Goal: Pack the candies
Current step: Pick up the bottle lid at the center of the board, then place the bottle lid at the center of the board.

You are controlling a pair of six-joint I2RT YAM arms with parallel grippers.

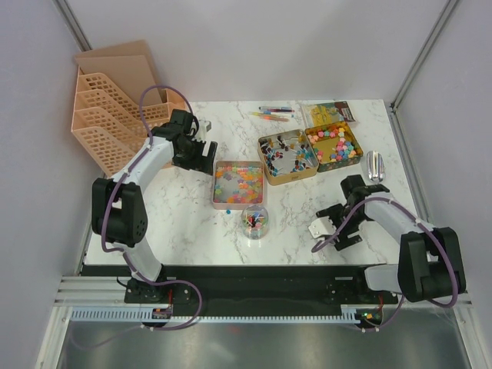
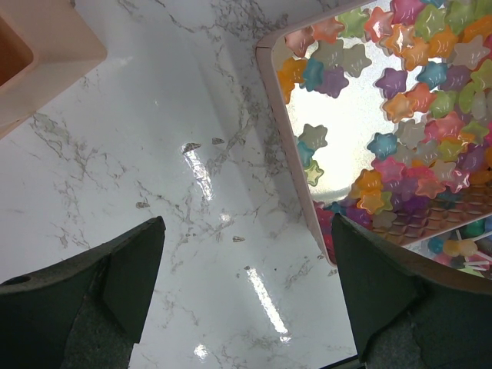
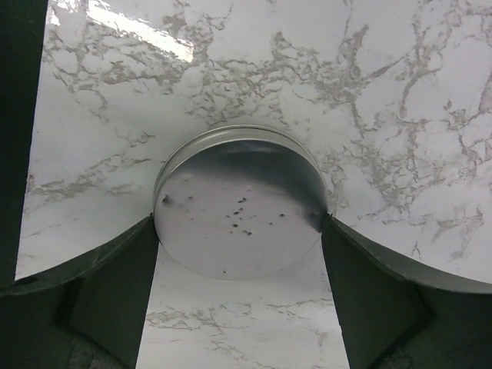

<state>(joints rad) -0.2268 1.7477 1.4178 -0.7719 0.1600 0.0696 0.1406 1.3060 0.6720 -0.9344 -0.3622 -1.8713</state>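
Star-shaped candies (image 1: 239, 183) fill a pink square tray (image 1: 216, 183); they also show in the left wrist view (image 2: 400, 100). A small round clear jar (image 1: 254, 221) holds mixed candies in front of the tray. Wrapped candies (image 1: 286, 154) and bead-like candies (image 1: 335, 144) fill two open tins. My left gripper (image 1: 206, 157) is open and empty over bare table (image 2: 247, 231), just left of the tray's rim (image 2: 277, 131). My right gripper (image 1: 323, 231) is shut on a round silver lid (image 3: 238, 211), which shows tilted and off-white from above (image 1: 319, 229).
Peach file racks (image 1: 115, 115) stand at the back left, close to the left arm. Thin pens (image 1: 273, 114) and a tin lid (image 1: 330, 113) lie at the back. A shiny silver object (image 1: 374, 165) lies right of the tins.
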